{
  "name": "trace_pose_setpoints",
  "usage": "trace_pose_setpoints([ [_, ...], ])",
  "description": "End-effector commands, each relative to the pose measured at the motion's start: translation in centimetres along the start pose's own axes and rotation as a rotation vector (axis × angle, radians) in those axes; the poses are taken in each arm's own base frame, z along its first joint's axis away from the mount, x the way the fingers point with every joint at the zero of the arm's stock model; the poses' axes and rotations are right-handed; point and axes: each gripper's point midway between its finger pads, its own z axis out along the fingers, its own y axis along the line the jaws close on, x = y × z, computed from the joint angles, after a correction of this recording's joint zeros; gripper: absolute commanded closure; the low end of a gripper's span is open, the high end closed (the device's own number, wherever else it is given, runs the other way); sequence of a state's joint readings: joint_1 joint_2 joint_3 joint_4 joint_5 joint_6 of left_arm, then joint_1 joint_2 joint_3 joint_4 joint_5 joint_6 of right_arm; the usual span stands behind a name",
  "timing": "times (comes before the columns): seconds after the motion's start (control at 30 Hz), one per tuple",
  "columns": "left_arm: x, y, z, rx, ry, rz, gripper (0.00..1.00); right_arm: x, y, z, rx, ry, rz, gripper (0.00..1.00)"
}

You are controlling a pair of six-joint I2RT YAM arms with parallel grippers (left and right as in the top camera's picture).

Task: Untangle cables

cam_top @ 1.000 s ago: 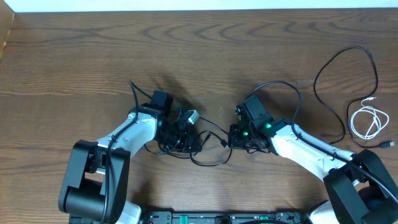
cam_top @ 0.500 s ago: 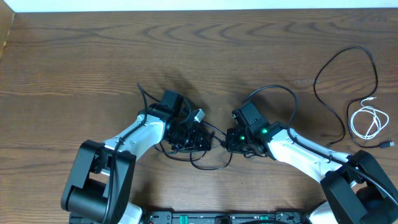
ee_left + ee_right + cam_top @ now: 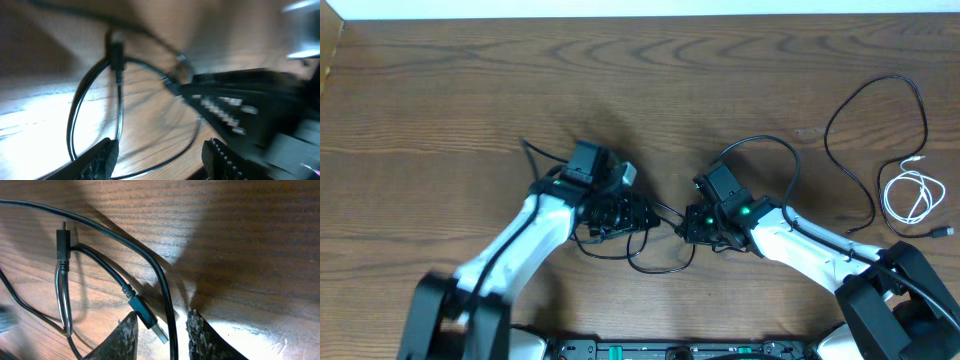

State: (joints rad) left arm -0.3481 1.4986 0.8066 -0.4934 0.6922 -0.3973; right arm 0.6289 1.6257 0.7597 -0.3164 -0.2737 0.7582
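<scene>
A tangle of thin black cables (image 3: 642, 245) lies on the table between my two grippers. My left gripper (image 3: 625, 213) (image 3: 160, 160) is open above a black cable loop (image 3: 75, 115) with a small plug (image 3: 116, 50); nothing sits between its fingers (image 3: 102, 156). My right gripper (image 3: 688, 224) (image 3: 162, 340) is open too, with a black cable (image 3: 167, 305) and a USB plug (image 3: 147, 316) lying loose between its fingertips. A separate long black cable (image 3: 875, 150) and a coiled white cable (image 3: 910, 195) lie at the far right.
The right arm's own thick black wire (image 3: 765, 145) arches behind its wrist. A pale strip (image 3: 640, 8) runs along the table's far edge. A small plug end (image 3: 942, 232) lies near the right edge.
Both grippers have opened from shut. The left gripper rose slightly and its arm is swinging; the right gripper moved a little left, then held.
</scene>
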Motion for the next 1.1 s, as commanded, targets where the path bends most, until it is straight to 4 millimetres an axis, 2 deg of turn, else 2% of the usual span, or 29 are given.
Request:
trace_pose_setpoints([
  [0.0,-1.3,-0.8,-3.0,-0.044,-0.149,0.034,0.42,0.0,0.0,-0.1,0.004,-0.011,-0.005,0.7],
  [0.07,-1.6,-0.6,-4.4,-0.089,-0.214,0.052,0.47,0.0,0.0,-0.1,0.004,-0.011,-0.004,0.69],
  [0.13,-1.5,0.6,-5.7,-0.18,-0.262,0.051,0.53,0.0,0.0,-0.1,0.004,-0.011,-0.004,0.69],
  [0.27,0.4,3.5,-6.2,-0.322,-0.219,-0.009,0.57,0.0,0.0,-0.1,0.005,-0.01,-0.004,0.69],
  [0.43,2.0,5.2,-5.4,-0.373,-0.146,-0.064,0.57,0.0,0.0,-0.1,0.004,-0.011,-0.005,0.66],
  [0.63,3.3,6.7,-4.1,-0.382,-0.131,-0.372,0.57,0.0,0.0,-0.1,0.004,-0.011,-0.004,0.65],
  [0.83,4.3,6.2,-2.8,-0.351,-0.096,-0.57,0.56,0.0,0.0,-0.1,0.004,-0.01,-0.004,0.65],
  [0.9,4.5,6.1,-2.5,-0.357,-0.09,-0.597,0.48,0.0,0.0,-0.1,0.004,-0.01,-0.004,0.65],
  [1.07,5.4,6.2,-1.3,-0.39,-0.068,-0.72,0.47,0.1,0.0,-0.1,0.004,-0.01,-0.004,0.64],
])
